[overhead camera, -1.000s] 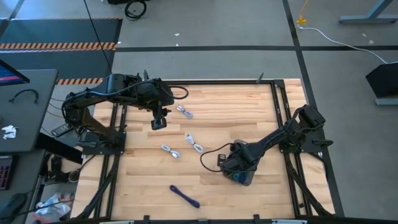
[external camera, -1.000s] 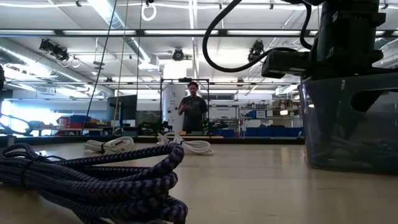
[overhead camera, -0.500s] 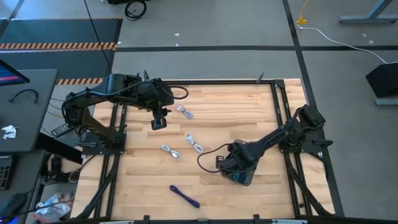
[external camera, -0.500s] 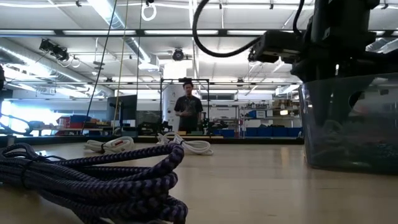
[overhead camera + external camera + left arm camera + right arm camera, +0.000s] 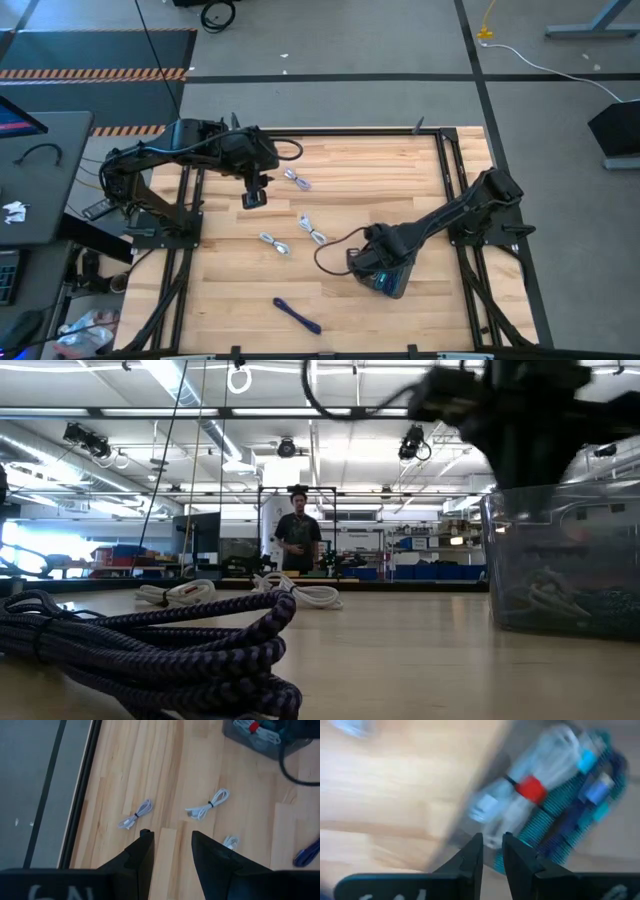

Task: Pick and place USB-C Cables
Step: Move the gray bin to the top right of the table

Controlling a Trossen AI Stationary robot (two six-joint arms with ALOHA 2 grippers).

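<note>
Left gripper (image 5: 255, 198) poised over the table's left part, fingers (image 5: 142, 851) apart, empty. Just right of it, three white cables on bare wood: one (image 5: 296, 180) farthest back, one (image 5: 273, 243) nearer, one (image 5: 313, 231) toward the middle. Dark blue-purple cable (image 5: 297, 315) alone near the front edge. Further right, right gripper (image 5: 379, 270) above the grey tray (image 5: 560, 555), fingers (image 5: 472, 856) narrowly parted, gripping nothing. In the tray, a red-tied white cable (image 5: 520, 805) and teal cables (image 5: 580, 790).
</note>
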